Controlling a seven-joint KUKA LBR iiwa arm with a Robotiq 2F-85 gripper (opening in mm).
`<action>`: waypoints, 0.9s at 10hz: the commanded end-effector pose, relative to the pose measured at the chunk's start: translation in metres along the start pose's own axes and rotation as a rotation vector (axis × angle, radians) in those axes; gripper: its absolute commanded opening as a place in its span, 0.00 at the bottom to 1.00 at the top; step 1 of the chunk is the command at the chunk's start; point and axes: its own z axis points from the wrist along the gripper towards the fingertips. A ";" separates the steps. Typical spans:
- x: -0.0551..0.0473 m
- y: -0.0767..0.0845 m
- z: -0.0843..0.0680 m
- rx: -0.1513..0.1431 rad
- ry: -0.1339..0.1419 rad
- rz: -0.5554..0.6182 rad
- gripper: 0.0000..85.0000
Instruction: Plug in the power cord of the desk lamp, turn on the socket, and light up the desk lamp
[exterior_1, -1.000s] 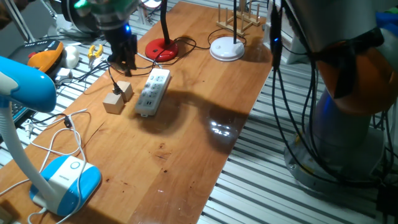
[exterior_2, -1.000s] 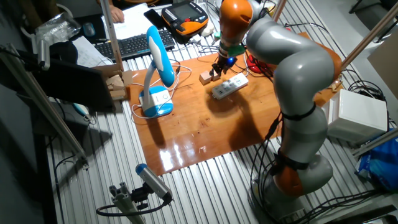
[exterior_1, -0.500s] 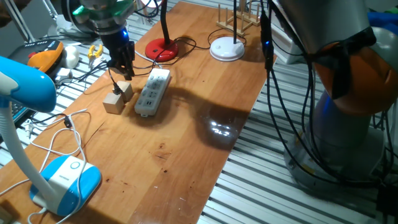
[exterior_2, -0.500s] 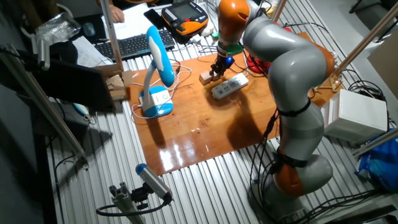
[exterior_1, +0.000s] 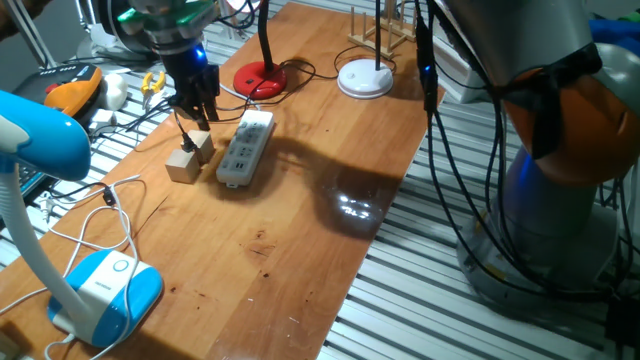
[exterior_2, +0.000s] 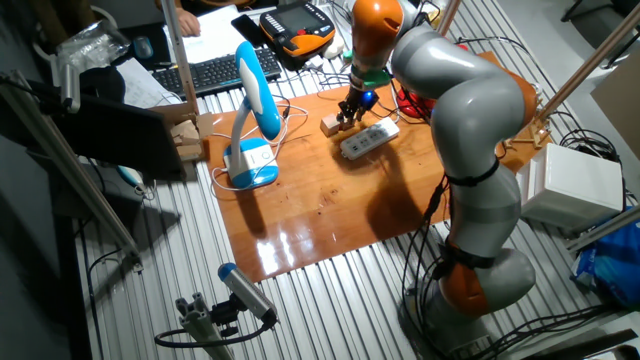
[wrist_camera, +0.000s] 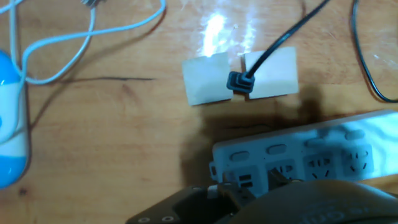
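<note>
The black plug (wrist_camera: 238, 84) of the power cord (wrist_camera: 280, 40) sits wedged between two small wooden blocks (wrist_camera: 207, 79) on the table. The white socket strip (exterior_1: 247, 147) lies just right of the blocks and also shows in the hand view (wrist_camera: 311, 158). The desk lamp's red base (exterior_1: 258, 80) with its black stem (exterior_1: 264, 35) stands behind the strip. My gripper (exterior_1: 197, 122) hangs just above the blocks and the strip's near end, fingers apart and empty. It also shows in the other fixed view (exterior_2: 347, 115).
A large blue-and-white lamp (exterior_1: 105, 290) stands at the front left, its white cable (exterior_1: 110, 200) looping toward the blocks. A white disc lamp base (exterior_1: 365, 78) and a wooden rack (exterior_1: 385, 30) stand at the back. Tools lie off the table's left edge.
My gripper has barely moved, staying above the blocks and the plug. The plug, blocks and strip have not moved.
</note>
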 end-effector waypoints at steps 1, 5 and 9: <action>-0.001 0.000 0.001 0.002 -0.009 0.012 0.40; -0.022 -0.001 0.017 0.012 -0.039 0.049 0.40; -0.043 0.001 0.035 0.006 -0.061 0.093 0.60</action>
